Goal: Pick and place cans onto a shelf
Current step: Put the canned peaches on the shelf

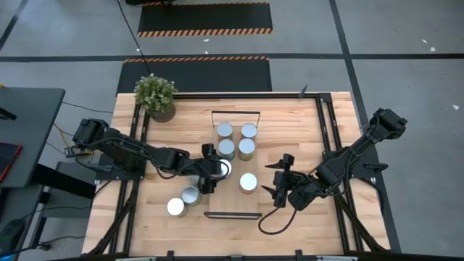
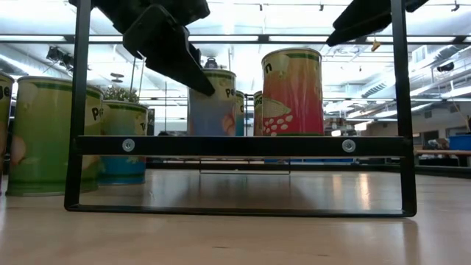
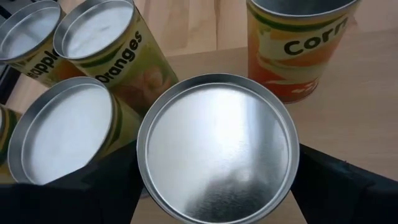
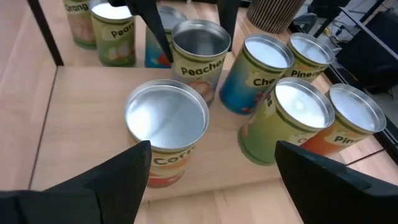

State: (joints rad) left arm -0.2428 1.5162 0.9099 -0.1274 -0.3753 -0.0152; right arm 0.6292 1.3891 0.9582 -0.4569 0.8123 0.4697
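From above, you see your left gripper (image 1: 214,169) at the left edge of the shelf (image 1: 268,156), with its fingers around a can (image 1: 224,169). Four more cans (image 1: 237,140) stand in a square at the far end, and one can (image 1: 249,182) stands alone near your right gripper (image 1: 279,181), which is spread wide and holds nothing. Three cans (image 1: 183,201) wait on the table (image 1: 304,130), beside the shelf.

The low view shows you tall sides and bright labels, which the top view hides.

Your left wrist view shows the held can's shiny lid (image 3: 217,146), and you can read "Oranges" (image 3: 119,57) and "Corn" (image 3: 311,40).

Your right wrist view reads "Peaches" (image 4: 200,65) and "Corn" (image 4: 171,160).
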